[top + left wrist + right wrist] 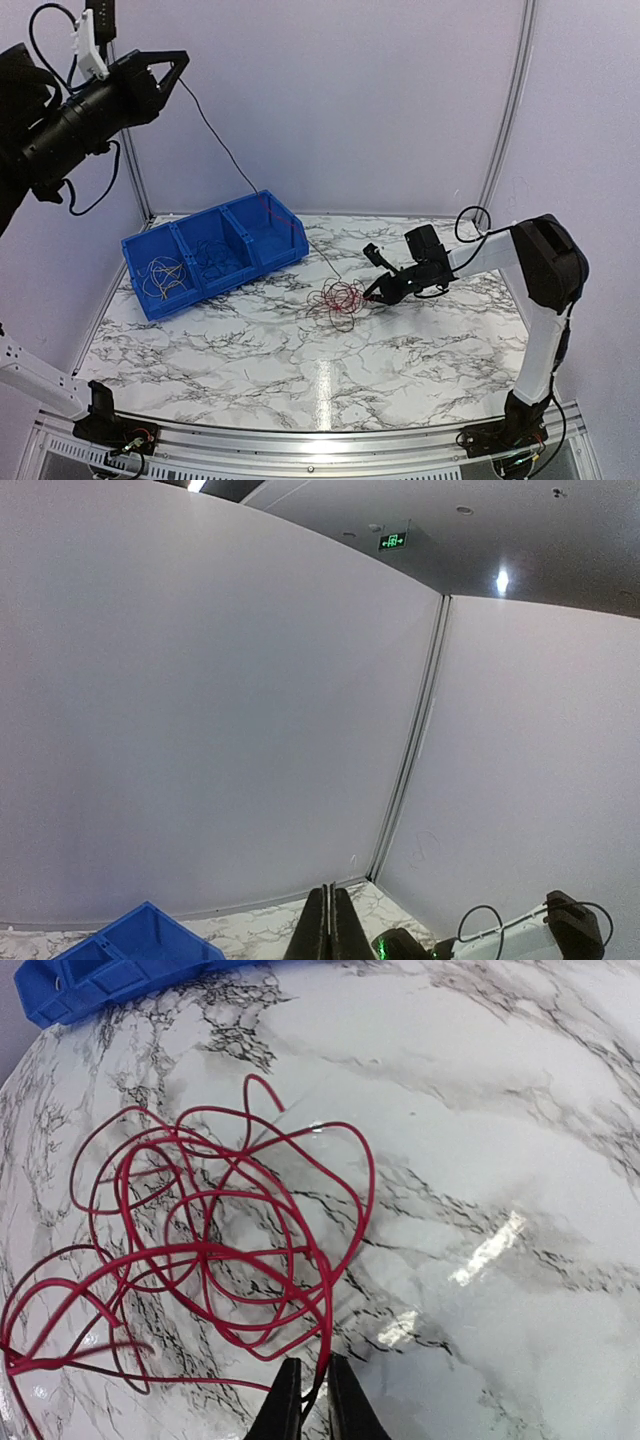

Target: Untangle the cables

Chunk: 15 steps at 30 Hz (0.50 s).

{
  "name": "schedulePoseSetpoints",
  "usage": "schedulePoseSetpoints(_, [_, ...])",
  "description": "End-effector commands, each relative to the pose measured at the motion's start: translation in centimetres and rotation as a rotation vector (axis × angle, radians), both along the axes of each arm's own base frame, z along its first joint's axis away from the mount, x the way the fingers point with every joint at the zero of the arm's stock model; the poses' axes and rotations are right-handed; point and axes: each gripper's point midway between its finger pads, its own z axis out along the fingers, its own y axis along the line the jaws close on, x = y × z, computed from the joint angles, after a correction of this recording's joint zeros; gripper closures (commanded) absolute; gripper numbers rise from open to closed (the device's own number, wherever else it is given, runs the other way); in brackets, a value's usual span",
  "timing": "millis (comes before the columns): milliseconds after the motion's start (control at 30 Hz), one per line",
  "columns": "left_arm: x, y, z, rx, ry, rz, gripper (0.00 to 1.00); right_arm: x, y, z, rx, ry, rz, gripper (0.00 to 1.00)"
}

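Observation:
A loose tangle of red cable (338,298) lies on the marble table, right of the blue bin. My right gripper (376,291) sits at its right edge. In the right wrist view the gripper (315,1402) is slightly open around a strand of the red cable (210,1250), which runs up between the fingers. My left gripper (176,66) is raised high at the far left and is shut on a strand of the red cable (222,140). That cable stretches taut down to the tangle. In the left wrist view the gripper (331,925) looks shut, and the cable does not show there.
A blue three-compartment bin (262,213) stands at the back left. It holds whitish-yellow wires (165,275) in the left compartment and blue wires (211,256) in the middle one. Grey walls enclose the table's back and sides.

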Motion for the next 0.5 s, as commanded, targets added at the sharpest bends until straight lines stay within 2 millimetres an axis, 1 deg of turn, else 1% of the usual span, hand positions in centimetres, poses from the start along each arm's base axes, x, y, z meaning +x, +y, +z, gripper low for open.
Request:
schedulePoseSetpoints(0, [0.1,1.0,-1.5,-0.016,0.032,0.036,1.0,1.9,-2.5,0.1,-0.042,0.01,-0.098,0.9])
schedulePoseSetpoints(67, [0.1,1.8,-2.7,-0.014,0.057,0.053,1.0,2.4,-3.4,0.0,-0.047,0.016,-0.126,0.91])
schedulePoseSetpoints(133, [0.2,2.3,-4.4,-0.006,0.086,0.065,1.0,3.0,-4.4,0.1,-0.052,0.015,-0.154,0.93])
schedulePoseSetpoints(167, [0.1,2.8,-5.4,-0.001,0.102,0.074,1.0,3.2,-4.9,0.2,-0.055,0.01,-0.168,0.94])
schedulePoseSetpoints(200, [0.3,2.9,-6.8,0.008,0.125,0.087,1.0,3.5,-5.3,0.3,-0.057,0.008,-0.179,0.95])
schedulePoseSetpoints(233, [0.2,3.8,-7.9,0.006,0.145,0.106,1.0,3.7,-5.8,0.4,-0.06,0.004,-0.193,0.95])
schedulePoseSetpoints(300, [0.3,4.9,-10.8,0.009,0.197,0.143,1.0,4.1,-6.6,0.9,-0.059,-0.003,-0.209,0.95])
schedulePoseSetpoints(400, [0.3,6.0,-17.2,0.002,0.301,0.172,1.0,4.1,-7.1,2.4,-0.052,-0.036,-0.189,0.96])
schedulePoseSetpoints(467, [0.1,6.2,-22.3,-0.004,0.378,0.173,1.0,3.8,-7.1,3.6,-0.049,-0.063,-0.167,0.96])
